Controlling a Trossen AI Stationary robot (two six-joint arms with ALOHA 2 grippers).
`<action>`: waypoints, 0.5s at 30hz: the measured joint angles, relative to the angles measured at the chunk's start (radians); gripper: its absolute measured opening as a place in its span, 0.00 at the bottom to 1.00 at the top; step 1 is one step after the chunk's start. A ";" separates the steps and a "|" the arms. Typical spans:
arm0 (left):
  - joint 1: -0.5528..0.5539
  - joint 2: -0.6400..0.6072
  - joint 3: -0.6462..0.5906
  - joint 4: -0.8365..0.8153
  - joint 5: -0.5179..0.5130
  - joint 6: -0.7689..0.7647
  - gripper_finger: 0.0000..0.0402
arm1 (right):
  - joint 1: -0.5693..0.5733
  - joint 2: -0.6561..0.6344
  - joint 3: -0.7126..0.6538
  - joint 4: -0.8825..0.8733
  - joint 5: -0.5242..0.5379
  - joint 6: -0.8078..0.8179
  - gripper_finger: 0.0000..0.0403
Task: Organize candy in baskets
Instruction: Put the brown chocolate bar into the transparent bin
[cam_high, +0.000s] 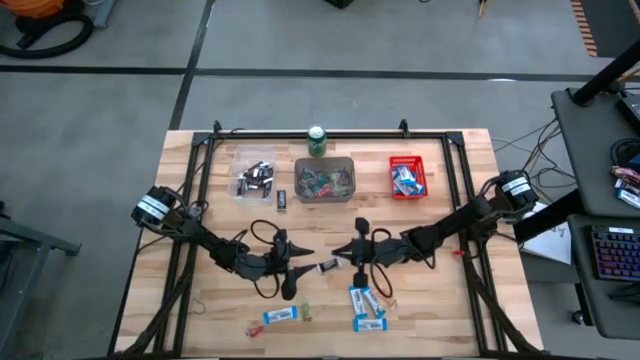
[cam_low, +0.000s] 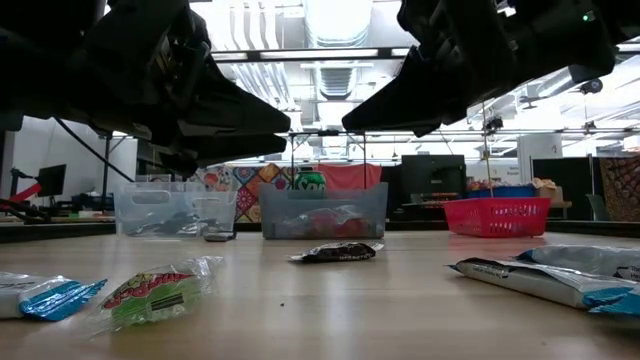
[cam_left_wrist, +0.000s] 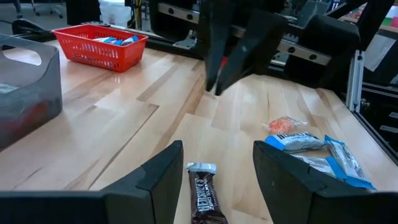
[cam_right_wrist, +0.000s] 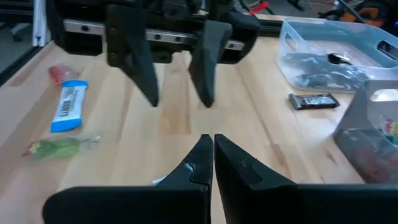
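While both arms meet in the middle of the counter (cam_high: 440, 300), the dark candy bar (cam_left_wrist: 203, 194) lies flat right between the part-open jaws of the left gripper (cam_left_wrist: 216, 163); its long side points straight ahead, toward 12 o'clock from that wrist; the right gripper (cam_right_wrist: 209, 152), jaws shut and empty, waits close by, so the left arm is nearer.

Candy (cam_high: 368, 304), baskets (cam_high: 324, 179) on table (cam_high: 440, 310)
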 joint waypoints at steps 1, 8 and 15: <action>0.000 0.000 0.000 0.000 0.000 0.000 0.44 | 0.000 0.000 0.000 -0.001 0.000 0.005 0.02; 0.001 0.000 0.000 0.000 0.000 0.000 0.44 | 0.000 0.014 0.000 -0.005 0.002 0.022 0.02; 0.001 0.002 0.000 -0.017 -0.001 -0.008 0.44 | -0.012 0.012 0.000 -0.091 0.003 0.031 0.02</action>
